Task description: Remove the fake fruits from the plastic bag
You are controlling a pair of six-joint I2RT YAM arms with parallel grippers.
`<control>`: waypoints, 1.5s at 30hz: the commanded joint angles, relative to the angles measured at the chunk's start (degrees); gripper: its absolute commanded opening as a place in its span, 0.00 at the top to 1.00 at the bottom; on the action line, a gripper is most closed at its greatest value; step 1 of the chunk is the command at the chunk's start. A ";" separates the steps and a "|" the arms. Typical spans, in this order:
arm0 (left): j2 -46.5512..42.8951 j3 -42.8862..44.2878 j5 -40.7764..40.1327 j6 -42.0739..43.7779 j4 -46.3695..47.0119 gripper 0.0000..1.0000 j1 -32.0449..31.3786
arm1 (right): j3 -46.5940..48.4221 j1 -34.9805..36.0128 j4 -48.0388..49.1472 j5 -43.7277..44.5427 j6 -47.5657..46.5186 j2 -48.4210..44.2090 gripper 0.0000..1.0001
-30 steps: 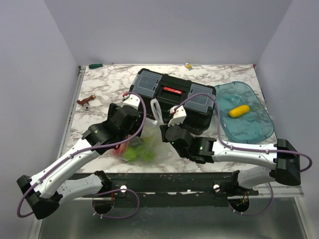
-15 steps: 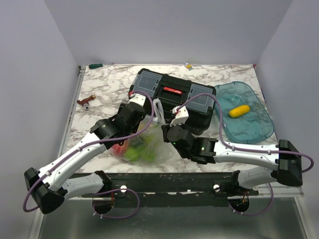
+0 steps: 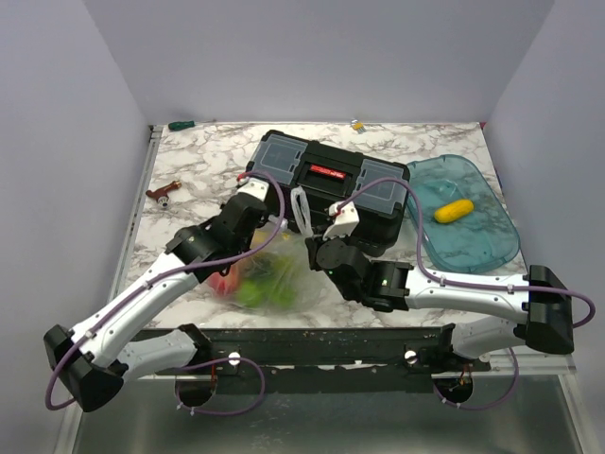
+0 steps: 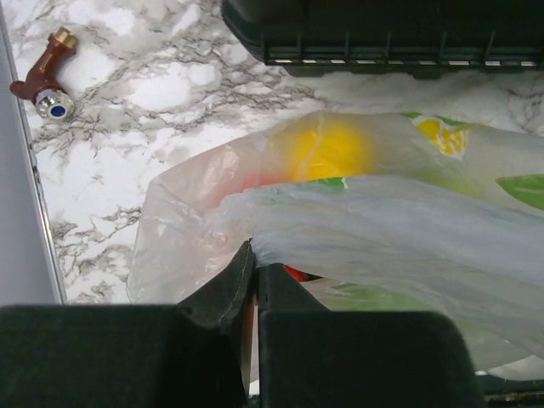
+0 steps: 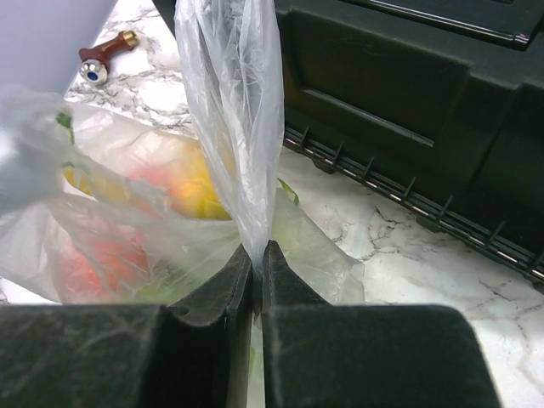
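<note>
The plastic bag lies on the marble surface, just in front of the black toolbox. The fake fruits inside are blurred by the film: yellow, red and green shapes only.

My left gripper is closed on the bag's film. My right gripper pinches a raised, gathered strip of it.

The toolbox's red label has writing too small to read. One yellow fruit lies in the blue tray.

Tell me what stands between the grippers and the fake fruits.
Only the plastic bag itself: the fake fruits lie inside its film, while the left gripper and right gripper are each shut on a fold of it.
</note>
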 commanded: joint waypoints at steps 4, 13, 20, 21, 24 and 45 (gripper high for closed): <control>-16.76 -5.71 -1.06 -5.59 3.91 1.00 5.45 | -2.41 -0.25 5.21 -2.81 3.37 -1.27 0.91; -26.22 -1.88 9.27 -10.02 5.86 1.00 16.56 | -6.55 -13.24 18.41 -24.84 6.61 -3.57 0.99; -23.50 3.03 19.31 -10.83 10.57 1.00 22.47 | -1.86 -14.58 22.68 -28.25 -2.73 -5.27 0.99; -22.72 3.90 20.40 -11.20 10.90 1.00 23.36 | -0.72 -14.97 22.22 -28.48 -3.64 -5.10 0.99; -20.61 5.19 22.46 -11.66 12.24 1.00 25.50 | 2.33 -15.45 21.21 -32.56 -8.28 -4.21 0.95; -29.63 -15.42 25.39 -6.08 23.15 1.00 24.55 | 5.24 -15.42 1.59 -49.13 -11.55 -2.45 0.40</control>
